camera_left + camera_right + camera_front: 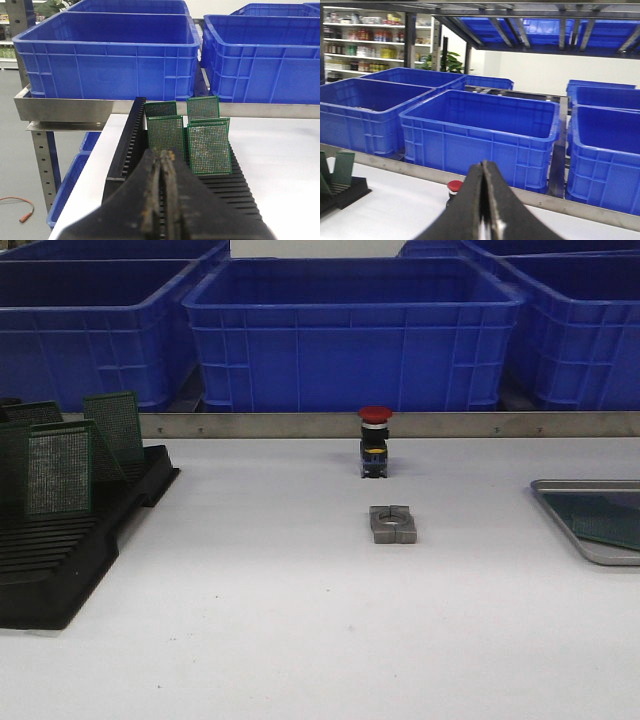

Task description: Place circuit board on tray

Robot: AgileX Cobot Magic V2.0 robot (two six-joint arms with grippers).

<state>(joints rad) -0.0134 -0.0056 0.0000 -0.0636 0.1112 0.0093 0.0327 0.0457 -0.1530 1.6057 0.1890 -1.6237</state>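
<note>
Left gripper (162, 200), fingers pressed together holding nothing, is hovering in front of the circuit board (210, 146) standing in the black rack (125, 150); right gripper (485, 210) likewise seemingly closed.

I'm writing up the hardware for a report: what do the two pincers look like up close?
Both are black and taper like a wedge. The left pincer has worn, brownish, grimy inner edges on its fingers. The right pincer looks cleaner and smooth. No cables or markings show.
</note>
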